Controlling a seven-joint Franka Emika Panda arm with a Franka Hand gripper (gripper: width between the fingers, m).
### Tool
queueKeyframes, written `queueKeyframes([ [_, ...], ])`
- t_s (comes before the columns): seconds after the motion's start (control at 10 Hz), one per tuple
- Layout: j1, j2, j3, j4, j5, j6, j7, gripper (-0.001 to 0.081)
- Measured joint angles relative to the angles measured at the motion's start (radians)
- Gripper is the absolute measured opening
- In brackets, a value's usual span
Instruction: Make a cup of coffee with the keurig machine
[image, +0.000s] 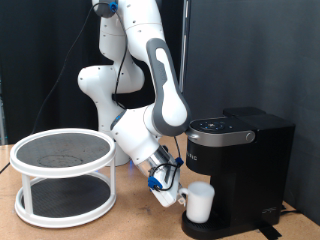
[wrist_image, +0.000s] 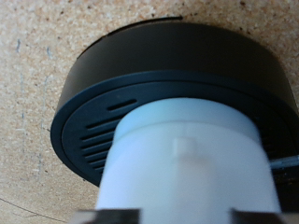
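The white cup (image: 200, 203) stands on or just above the round drip base (image: 215, 228) of the black keurig machine (image: 245, 150), under its closed silver-rimmed lid. My gripper (image: 180, 195) reaches in low from the exterior view's left and is shut by the cup's handle. In the wrist view the cup (wrist_image: 187, 159) fills the lower middle, with only the finger edges showing at the frame border. Behind it lies the slotted black drip base (wrist_image: 121, 103).
A white round two-tier tray stand (image: 65, 175) stands at the exterior view's left on the cork tabletop (image: 130, 225). The robot's base and arm rise behind it, in front of a dark curtain. A cable runs off behind the machine at the exterior view's right.
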Motion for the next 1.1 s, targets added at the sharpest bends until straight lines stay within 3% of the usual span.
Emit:
queueKeyframes([
  [0.1,-0.001,0.002,0.000,0.001,0.000,0.001,0.002,0.0221],
  [0.2,-0.002,0.004,0.000,0.002,0.000,0.002,0.004,0.0221],
  [0.3,-0.003,0.005,-0.001,0.002,-0.002,0.002,0.006,0.0403],
  [0.4,-0.004,0.006,-0.002,0.001,-0.006,0.003,0.008,0.0403],
  [0.6,-0.012,0.007,-0.007,-0.014,-0.041,-0.010,0.015,0.0688],
  [1.1,-0.058,-0.025,-0.027,-0.086,-0.098,-0.131,-0.021,0.0731],
])
